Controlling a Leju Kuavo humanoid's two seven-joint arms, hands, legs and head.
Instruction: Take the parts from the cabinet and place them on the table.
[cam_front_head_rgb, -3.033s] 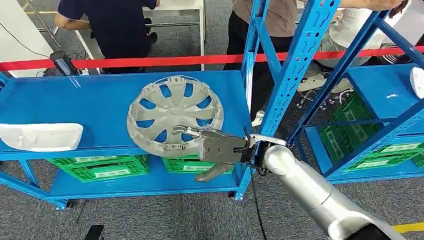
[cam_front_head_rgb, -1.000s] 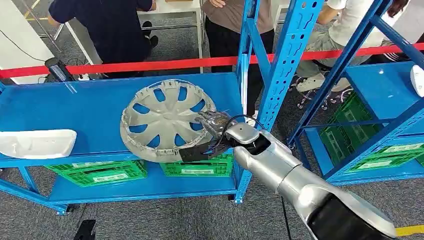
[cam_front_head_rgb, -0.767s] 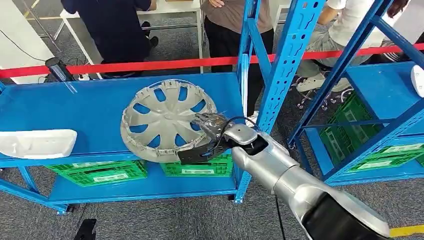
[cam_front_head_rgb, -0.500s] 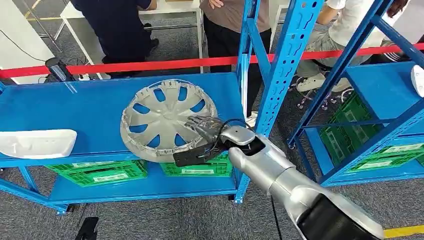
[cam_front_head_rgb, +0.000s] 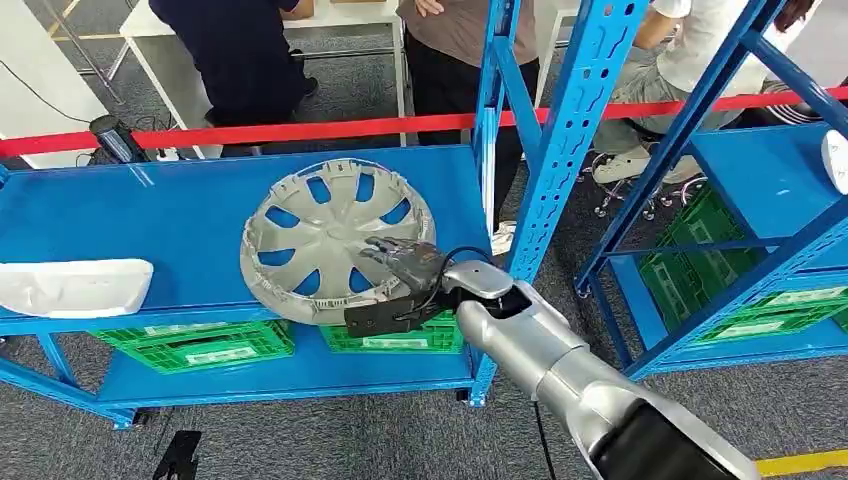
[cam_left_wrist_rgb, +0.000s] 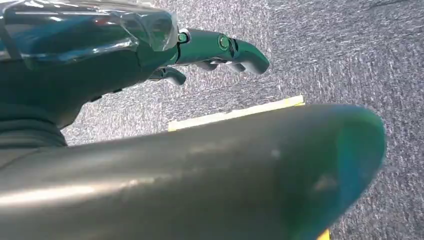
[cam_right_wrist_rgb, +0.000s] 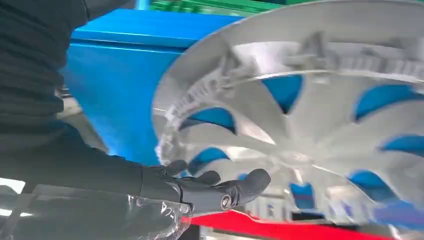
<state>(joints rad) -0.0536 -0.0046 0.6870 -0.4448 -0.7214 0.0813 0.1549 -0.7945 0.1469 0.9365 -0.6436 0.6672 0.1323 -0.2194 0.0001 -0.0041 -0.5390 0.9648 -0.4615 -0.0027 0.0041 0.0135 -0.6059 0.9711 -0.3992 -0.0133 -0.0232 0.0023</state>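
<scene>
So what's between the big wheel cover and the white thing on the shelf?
Nothing: in the head view, bare blue shelf separates the wheel cover from the white part.

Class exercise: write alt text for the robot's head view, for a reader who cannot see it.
The robot's right hand reaches over the near edge of a grey plastic spoked wheel cover lying on a blue metal shelf. A white moulded part lies at the shelf's left end, with green crates below.

Head view: bright, even overhead light, sharp throughout, faint sheen on the blue shelf (cam_front_head_rgb: 150, 215). Right wrist view: hubcap (cam_right_wrist_rgb: 320, 125) soft with motion blur. Left wrist view: near arm out of focus, greenish colour cast.
</scene>
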